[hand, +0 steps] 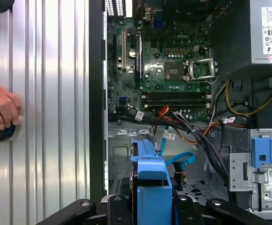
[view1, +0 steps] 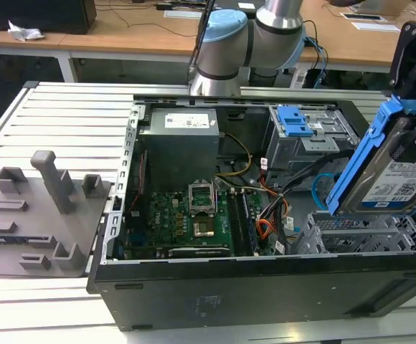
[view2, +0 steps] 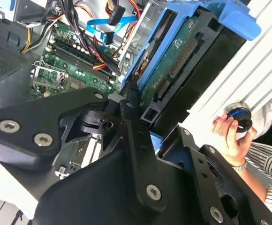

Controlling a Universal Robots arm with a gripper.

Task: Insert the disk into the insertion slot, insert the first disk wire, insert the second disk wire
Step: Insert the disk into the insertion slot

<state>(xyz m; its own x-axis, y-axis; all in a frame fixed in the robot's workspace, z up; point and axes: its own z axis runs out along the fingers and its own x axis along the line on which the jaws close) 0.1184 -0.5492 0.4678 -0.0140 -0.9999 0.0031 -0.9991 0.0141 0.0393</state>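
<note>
My gripper (view1: 411, 84) is shut on the disk (view1: 398, 179), a silver drive with a white label in a bright blue carrier. It holds the disk steeply tilted at the exterior view's right. The disk's lower edge hangs just over the insertion slot (view1: 358, 233), a perforated grey cage at the case's near right corner. In both wrist views the black fingers (view2: 131, 122) clamp the blue carrier (hand: 150, 185). The second disk wire (view1: 321, 188), a light-blue loop (hand: 180, 159), lies loose behind the slot. I cannot pick out the first disk wire among the dark cable bundle (hand: 206, 145).
The open computer case (view1: 265, 287) lies on a slatted metal table (view1: 64, 115). A taller grey cage with a blue bracket (view1: 294, 120) stands behind the slot, with orange wires (view1: 265, 229) beside it. A grey fixture plate (view1: 39, 215) sits left. A person's hand (hand: 0, 108) rests on a round button.
</note>
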